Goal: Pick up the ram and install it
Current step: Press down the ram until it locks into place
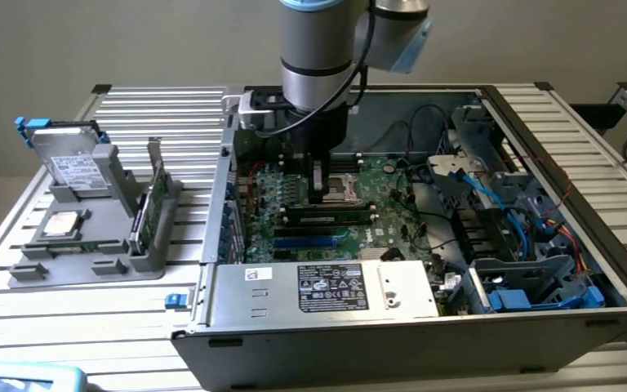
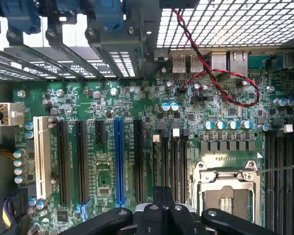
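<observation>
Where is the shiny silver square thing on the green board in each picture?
Exterior view: the silver processor socket sits mid-board inside the open computer case, just below the arm.
Wrist view: the same socket lies between two groups of long black slots.
Shared landmark: the green motherboard around it.

One open computer case [image 1: 401, 343] sits on the counter [image 1: 95, 327], holding one green motherboard [image 1: 325, 196] and one silver power supply box [image 1: 325, 287]. Beside the case, toward the exterior view's left, stands one grey parts tray [image 1: 85, 261] holding one hard drive [image 1: 74, 162] and one green card [image 1: 148, 208].
</observation>
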Robot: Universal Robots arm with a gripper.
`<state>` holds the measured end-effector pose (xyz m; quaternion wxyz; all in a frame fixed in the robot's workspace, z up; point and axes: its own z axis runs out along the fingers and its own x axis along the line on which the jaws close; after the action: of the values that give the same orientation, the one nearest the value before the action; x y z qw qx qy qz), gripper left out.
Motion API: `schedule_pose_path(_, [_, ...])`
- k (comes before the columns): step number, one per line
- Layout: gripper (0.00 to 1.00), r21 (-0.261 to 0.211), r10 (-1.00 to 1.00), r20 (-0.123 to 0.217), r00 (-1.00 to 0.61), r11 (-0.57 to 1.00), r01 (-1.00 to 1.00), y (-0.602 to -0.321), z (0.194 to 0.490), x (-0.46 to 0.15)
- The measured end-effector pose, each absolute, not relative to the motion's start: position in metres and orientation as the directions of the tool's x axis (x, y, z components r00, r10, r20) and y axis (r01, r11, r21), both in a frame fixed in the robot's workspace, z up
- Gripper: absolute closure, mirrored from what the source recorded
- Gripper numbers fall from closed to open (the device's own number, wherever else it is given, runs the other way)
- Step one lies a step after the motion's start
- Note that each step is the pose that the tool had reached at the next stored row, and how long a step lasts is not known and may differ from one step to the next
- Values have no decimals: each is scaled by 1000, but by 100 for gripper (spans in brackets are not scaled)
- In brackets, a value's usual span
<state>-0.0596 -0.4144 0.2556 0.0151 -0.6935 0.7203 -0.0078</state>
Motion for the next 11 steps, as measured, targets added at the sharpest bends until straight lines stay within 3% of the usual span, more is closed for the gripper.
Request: schedule_pose_path(11, [89,-30,-999,-11,-30,31,-999,-425,298,-44])
